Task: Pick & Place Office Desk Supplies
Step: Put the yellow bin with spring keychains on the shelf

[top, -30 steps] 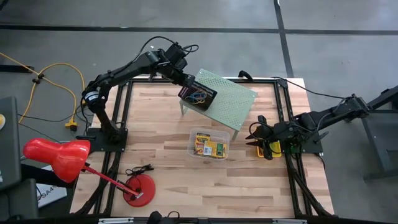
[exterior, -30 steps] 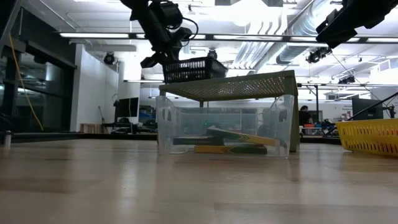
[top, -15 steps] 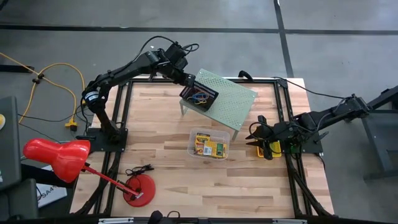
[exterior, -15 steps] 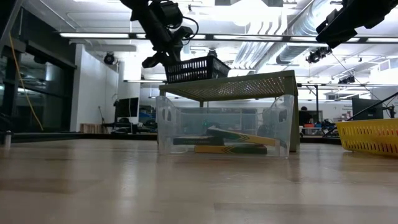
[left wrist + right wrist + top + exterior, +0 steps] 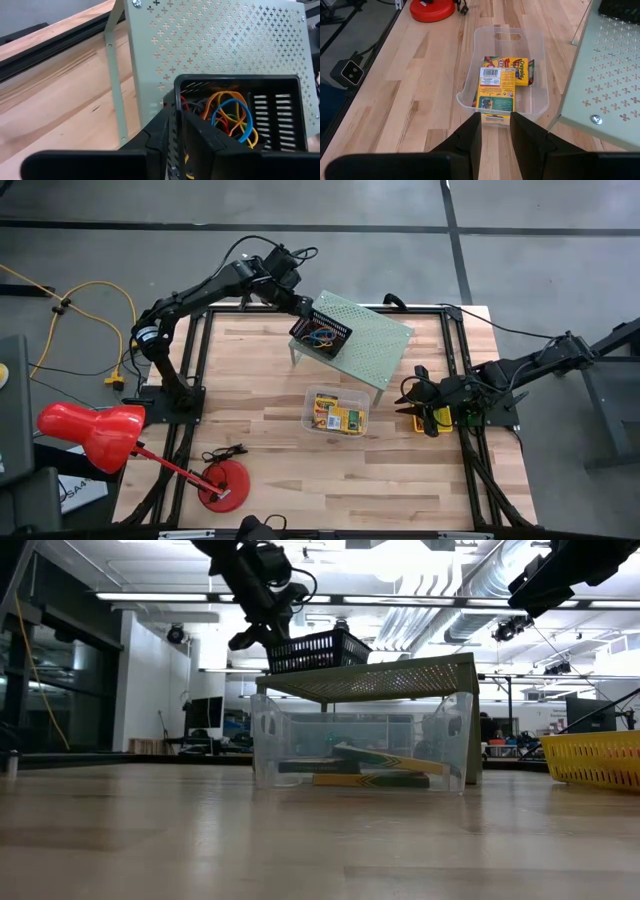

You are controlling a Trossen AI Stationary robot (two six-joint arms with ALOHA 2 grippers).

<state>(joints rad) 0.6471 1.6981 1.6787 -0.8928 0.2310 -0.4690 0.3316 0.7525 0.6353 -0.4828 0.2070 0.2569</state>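
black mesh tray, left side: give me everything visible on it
The black mesh tray is a small, rectangular, dark bin with slotted, mesh-like walls and an open top. It holds a tangle of thin rubber bands in orange, blue, yellow and red. It sits on the near-left corner of the pale green perforated shelf, slightly tilted in the low view, so whether it rests flat is unclear. The left gripper pinches one wall, one finger inside and one outside. Nothing else touches it.
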